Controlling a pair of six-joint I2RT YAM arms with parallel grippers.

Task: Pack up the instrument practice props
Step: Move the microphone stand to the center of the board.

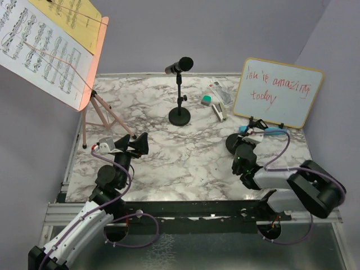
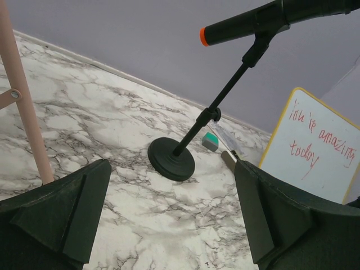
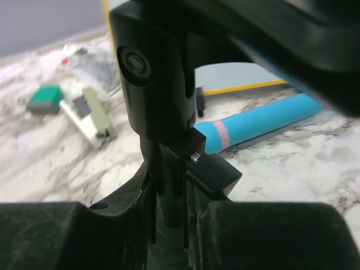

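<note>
Two claws, different jobs: my right claw seems clamped on the mic pole before the whiteboard, likely to lift it away. Just behind it, the blue microphone lies on the surface. My left claw hangs wide.

A pink music rack stands on tripod legs at the far left of the marble bench, carrying sheet-music pages. At the middle back, a black microphone sits atop an upright mic pole. A green eraser and a stapler lie beside it, with a whiteboard to their right. The left pincer gapes near the rack's legs. The right pincer is at the second mic pole, with a blue microphone lying just beyond it.
</note>
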